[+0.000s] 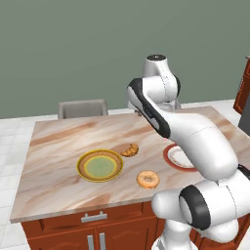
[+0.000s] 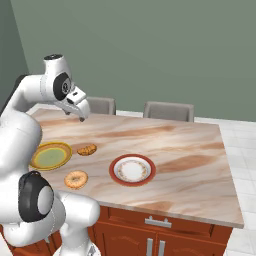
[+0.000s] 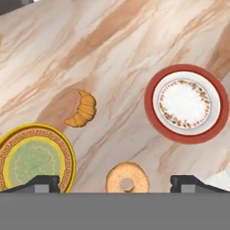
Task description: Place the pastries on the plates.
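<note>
Two pastries and two plates lie on the marble counter (image 3: 134, 36), none yet paired. In the hand view, going left to right: the yellow-rimmed plate (image 3: 33, 157) with its green centre sits at the lower left, cut by the frame edge; the croissant (image 3: 83, 109) lies just above and right of it, near but apart from the rim; the donut (image 3: 127, 179) sits at the bottom centre, between the two plates; the red-rimmed white plate (image 3: 186, 103) fills the right side, well apart from the croissant. Both plates are bare.

The gripper (image 2: 81, 118) hangs high over the far edge of the counter in the upper left of the right base view, holding nothing. Its fingertips (image 3: 42, 183) stand at the bottom corners of the hand view, spread wide apart.

Judged from this, the step in hand is the reach for a first pastry. The donut lies almost midway between the fingertips, so a straight descent looks the simplest start. To do it well, the fingers should straddle the ring across its width and close gently, since a glazed round may slip or roll. The croissant would call for a grip across its thick middle, not its tapered ends, and the short carry to the yellow-rimmed plate.

Count: one croissant, one donut, one yellow-rimmed plate, one red-rimmed plate, and two grey chairs (image 2: 169, 110) behind the counter.
</note>
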### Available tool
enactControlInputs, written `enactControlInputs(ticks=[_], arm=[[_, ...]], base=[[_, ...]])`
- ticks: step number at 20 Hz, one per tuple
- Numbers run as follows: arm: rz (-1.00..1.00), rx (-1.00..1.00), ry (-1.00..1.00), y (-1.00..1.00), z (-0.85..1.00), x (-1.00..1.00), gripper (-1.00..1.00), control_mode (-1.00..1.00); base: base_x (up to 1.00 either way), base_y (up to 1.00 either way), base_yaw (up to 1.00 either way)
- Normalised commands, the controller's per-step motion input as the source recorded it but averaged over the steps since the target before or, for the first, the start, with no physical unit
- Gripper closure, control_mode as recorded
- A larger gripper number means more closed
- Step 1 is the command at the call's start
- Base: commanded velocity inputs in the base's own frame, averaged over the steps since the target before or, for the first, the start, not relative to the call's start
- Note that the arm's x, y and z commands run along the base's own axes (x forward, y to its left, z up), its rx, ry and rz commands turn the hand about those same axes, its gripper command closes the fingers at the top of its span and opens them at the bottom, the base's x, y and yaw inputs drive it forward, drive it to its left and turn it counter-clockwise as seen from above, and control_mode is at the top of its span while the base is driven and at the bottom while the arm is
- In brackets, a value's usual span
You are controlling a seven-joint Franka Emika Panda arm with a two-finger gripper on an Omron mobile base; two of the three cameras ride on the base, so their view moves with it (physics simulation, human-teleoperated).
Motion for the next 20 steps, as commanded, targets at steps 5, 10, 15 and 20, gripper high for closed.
enactControlInputs(ticks=[5, 10, 15, 20], arm=[[-0.30, 0.15, 0.11, 0.00, -0.58, 0.02, -1.00, -1.00], [-0.10, -0.01, 0.07, 0.00, -0.31, 0.31, -1.00, -1.00], [-0.02, -0.02, 0.01, 0.00, -0.32, 0.30, -1.00, -1.00], [0.00, 0.00, 0.00, 0.09, -0.50, 0.25, -1.00, -1.00]], base=[[0.00, 0.00, 0.00], [0.00, 0.00, 0.00], [0.00, 0.00, 0.00], [0.00, 0.00, 0.00]])
